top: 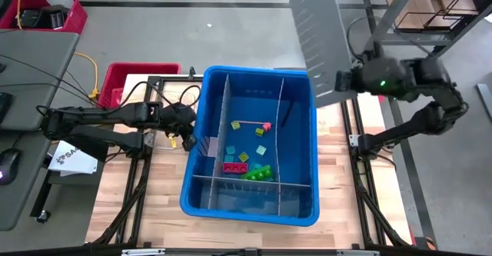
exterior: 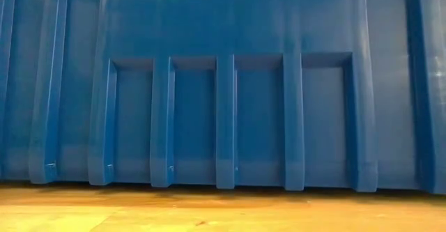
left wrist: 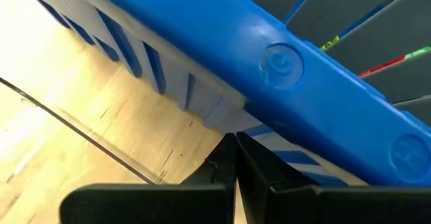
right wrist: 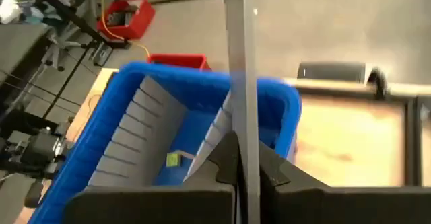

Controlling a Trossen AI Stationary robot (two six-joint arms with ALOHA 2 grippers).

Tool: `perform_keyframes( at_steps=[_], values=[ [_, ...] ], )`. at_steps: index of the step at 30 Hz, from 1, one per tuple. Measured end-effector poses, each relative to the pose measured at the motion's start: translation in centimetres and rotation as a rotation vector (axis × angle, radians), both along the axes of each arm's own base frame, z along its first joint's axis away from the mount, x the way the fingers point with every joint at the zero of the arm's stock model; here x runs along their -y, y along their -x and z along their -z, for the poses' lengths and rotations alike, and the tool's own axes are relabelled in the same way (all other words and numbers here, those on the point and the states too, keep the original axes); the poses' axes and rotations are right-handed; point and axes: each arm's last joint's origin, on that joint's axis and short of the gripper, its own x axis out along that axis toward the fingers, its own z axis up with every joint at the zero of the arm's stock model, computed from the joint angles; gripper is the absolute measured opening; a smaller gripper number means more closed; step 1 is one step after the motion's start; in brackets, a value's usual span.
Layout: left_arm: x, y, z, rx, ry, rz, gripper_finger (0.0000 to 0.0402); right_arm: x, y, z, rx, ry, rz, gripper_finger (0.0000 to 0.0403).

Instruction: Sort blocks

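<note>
A blue bin (top: 254,144) stands on the wooden table, and its ribbed wall (exterior: 223,86) fills the low view. Thin grey dividers (top: 222,125) split it into compartments. Several small blocks (top: 257,154) in yellow, teal, pink, red and green lie on the floor of the middle compartment; one yellow-green block (right wrist: 173,159) shows in the right wrist view. My left gripper (top: 187,135) is shut at the bin's left rim. My right gripper (top: 342,80) is raised over the bin's far right corner, shut on a loose grey divider panel (top: 314,41). My left gripper's shut fingertips (left wrist: 236,146) sit against the outside of the bin's left wall, just under its rim (left wrist: 283,69), coming slanting down from the table's left. Whether anything lies between them cannot be told. My right gripper pinches the divider panel between its two fingers at one edge (right wrist: 240,140), coming from the table's right. The panel is lifted clear of the bin and stands out beyond the fingers, edge-on in the wrist view.
A red basket (top: 127,79) stands at the table's far left, with another (top: 46,14) on the floor beyond. A desk with a mouse (top: 8,164) and a printed sheet (top: 73,157) lie to the left. Metal shelving (top: 438,6) stands at the far right.
</note>
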Motion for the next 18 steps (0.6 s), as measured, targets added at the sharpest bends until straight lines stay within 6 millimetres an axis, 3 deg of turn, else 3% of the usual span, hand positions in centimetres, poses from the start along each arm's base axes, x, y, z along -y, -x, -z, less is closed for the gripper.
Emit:
perform_keyframes(
  at_steps=[7,12,18],
  values=[
    [0.0,0.0,0.0,-0.004,-0.015,0.024,0.0000,-0.8,-1.3,4.7,-0.055,-0.058,0.120,0.0000],
    [0.0,0.0,0.0,-0.004,-0.015,0.024,0.0000,-0.5,0.2,4.3,0.034,-0.008,0.219,0.0000],
    [0.0,0.0,0.0,-0.005,-0.012,0.025,0.0000,0.0,3.4,3.7,0.065,-0.065,0.183,0.0000]
  ],
)
